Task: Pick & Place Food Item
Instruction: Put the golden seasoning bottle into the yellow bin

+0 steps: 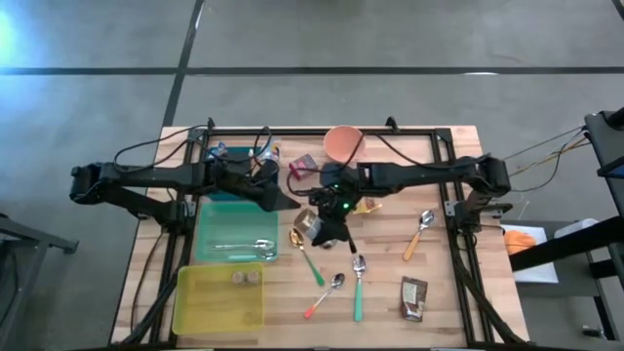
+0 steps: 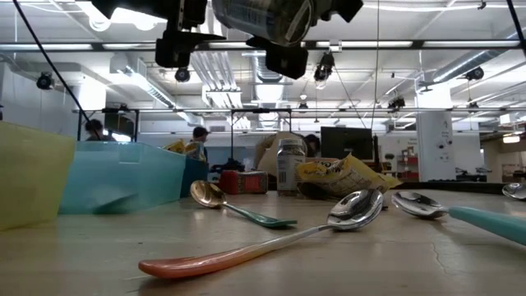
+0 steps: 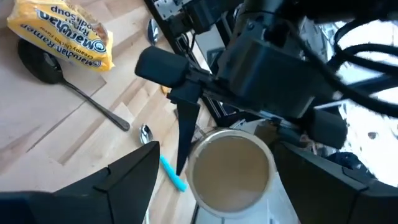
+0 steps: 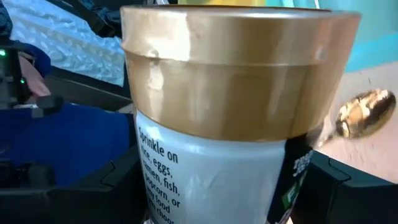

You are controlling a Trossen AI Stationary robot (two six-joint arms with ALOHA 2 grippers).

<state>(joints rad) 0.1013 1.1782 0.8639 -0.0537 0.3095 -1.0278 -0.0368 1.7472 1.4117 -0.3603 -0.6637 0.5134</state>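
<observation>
You can read "Maruchan Ramen Noodle Soup" and "Creamy Chicken" on the yellow noodle packet [image 3: 62, 34], seen upside down. On the gold-lidded jar [image 4: 230, 124], white label: "sprinkle on rice, eggs, ramen, fish, popcorn or … food".

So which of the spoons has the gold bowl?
The green-handled spoon by the teal bin; its bowl is gold, while the orange-handled, wooden-handled and other green-handled spoons have silver bowls.

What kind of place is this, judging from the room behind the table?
Probably a robotics lab or open workshop: a wooden table inside a dark metal frame, exposed ceiling pipes and lights, and people at monitors in the background.
</observation>
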